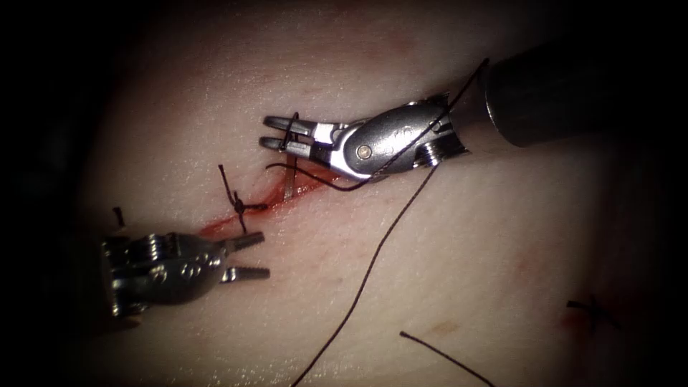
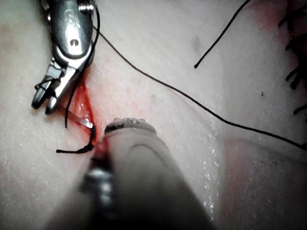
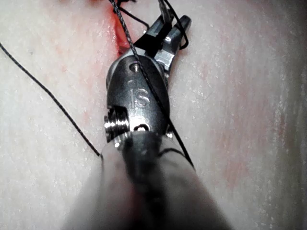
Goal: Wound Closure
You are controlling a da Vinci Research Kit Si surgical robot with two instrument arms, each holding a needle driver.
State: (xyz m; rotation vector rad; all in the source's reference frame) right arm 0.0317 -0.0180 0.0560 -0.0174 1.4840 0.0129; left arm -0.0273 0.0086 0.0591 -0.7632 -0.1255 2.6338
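Take the cut in the tissue as your marker. Your right tool sits just above the upper end of the cut, its two jaws slightly apart with nothing clamped between them; thread loops around the jaws and drapes over the tool's body. The needle stands in the cut just below those jaws, a short bright stretch of it rising out of the red fluid, with only its lower end hidden in the tissue. Neither tool grips it.

Your left tool lies off the lower end of the cut, jaws spread open and holding nothing. Between your two tools, a tied knot sits across the cut, its short tails sticking up and down.

From the right tool the thread trails down and away from the cut toward the near edge of the tissue. A loose cut piece of thread lies well away from the cut on its right side, and another small knot sits farther right still.
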